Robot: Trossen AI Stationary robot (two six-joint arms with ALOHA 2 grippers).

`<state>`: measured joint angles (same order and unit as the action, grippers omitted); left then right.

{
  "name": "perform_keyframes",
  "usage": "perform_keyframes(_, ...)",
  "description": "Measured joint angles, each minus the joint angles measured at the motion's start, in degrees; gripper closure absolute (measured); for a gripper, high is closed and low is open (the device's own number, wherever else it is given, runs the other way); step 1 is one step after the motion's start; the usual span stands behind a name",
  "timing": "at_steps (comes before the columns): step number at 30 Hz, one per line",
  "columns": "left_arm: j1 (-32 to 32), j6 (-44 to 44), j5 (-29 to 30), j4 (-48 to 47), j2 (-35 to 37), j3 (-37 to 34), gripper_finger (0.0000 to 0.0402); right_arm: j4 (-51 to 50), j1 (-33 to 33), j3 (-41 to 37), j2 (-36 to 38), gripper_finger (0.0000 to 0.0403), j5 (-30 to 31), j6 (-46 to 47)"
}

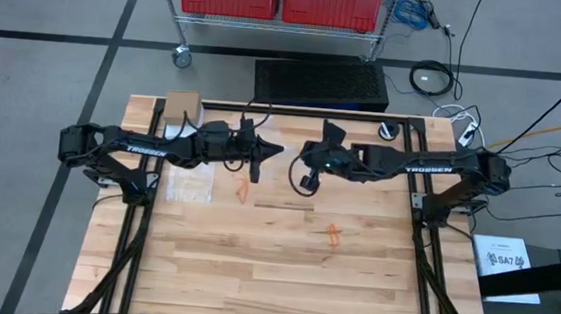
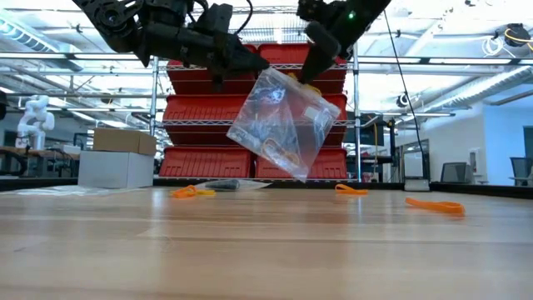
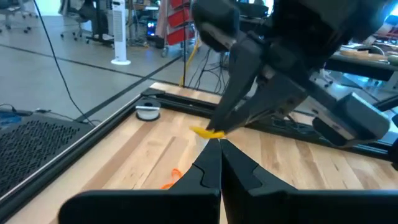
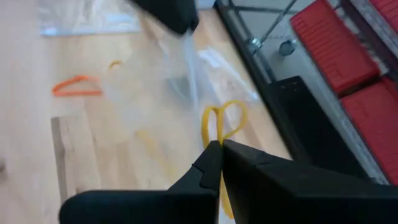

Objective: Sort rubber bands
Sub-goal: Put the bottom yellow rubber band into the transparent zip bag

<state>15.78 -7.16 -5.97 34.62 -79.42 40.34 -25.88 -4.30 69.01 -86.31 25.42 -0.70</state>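
Sorting barely under way, judging by the orange rubber bands (image 1: 333,233) loose on the bare table (image 1: 281,277) and another (image 2: 192,192) near the far edge. Both grippers raised over the table's far middle: left gripper (image 2: 223,73) pressed together on an edge of a clear plastic bag (image 2: 279,121) hanging between them, right gripper pressed together on a yellow band (image 4: 222,123). Left to do: almost everything, loose bands uncollected, more bags (image 1: 186,183) flat under the left arm.
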Motion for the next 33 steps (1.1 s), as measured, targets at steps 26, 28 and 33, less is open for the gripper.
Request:
perform_keyframes(26,0.0,1.6,-3.3,-0.6,0.0,0.0,0.0402,-0.9,-5.4,0.0,-0.4,0.0274,-19.9,4.5)
perform_keyframes(28,0.1,1.7,-3.3,-0.7,0.0,0.0,0.0402,-1.3,-5.4,0.1,0.3,0.0250,-20.0,5.2)
perform_keyframes(33,0.7,1.9,-3.3,-1.2,0.0,0.0,0.0402,-4.8,-5.4,3.0,0.8,0.0216,-21.3,5.9)
